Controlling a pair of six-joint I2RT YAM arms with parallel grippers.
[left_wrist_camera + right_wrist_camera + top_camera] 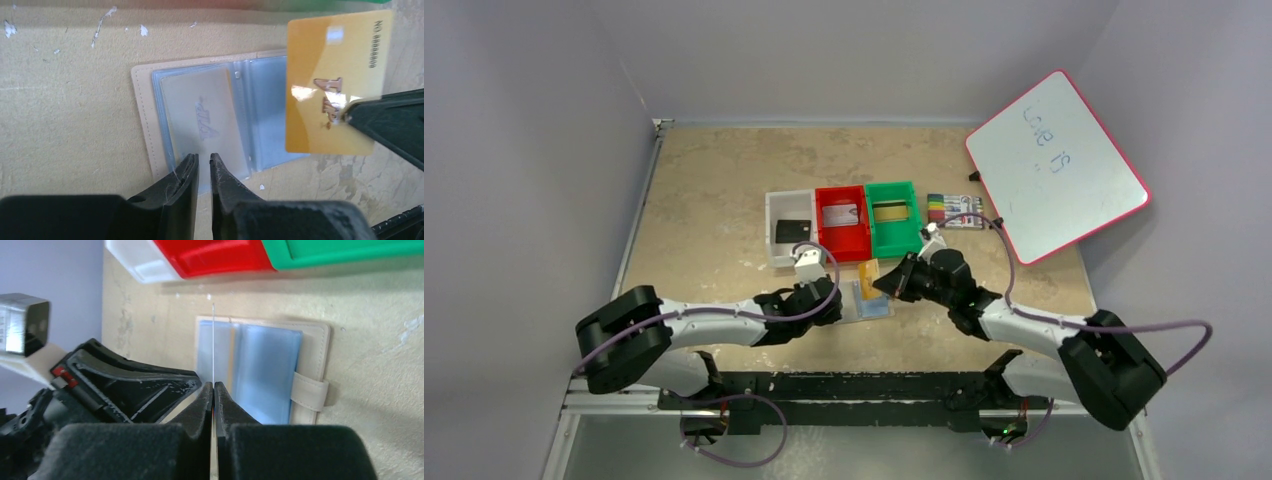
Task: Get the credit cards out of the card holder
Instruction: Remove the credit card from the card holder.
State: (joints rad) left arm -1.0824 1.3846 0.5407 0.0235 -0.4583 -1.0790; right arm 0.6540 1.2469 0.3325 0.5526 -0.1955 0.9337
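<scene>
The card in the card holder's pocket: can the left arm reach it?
Probably yes. The left gripper sits at the card holder's edge by that pocketed card; the right gripper holds the gold card aside.

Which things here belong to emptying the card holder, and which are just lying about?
Job in hand: card holder, gold card, left gripper, right gripper, probably the bins holding cards.
Lying about: marker pack, whiteboard.
</scene>
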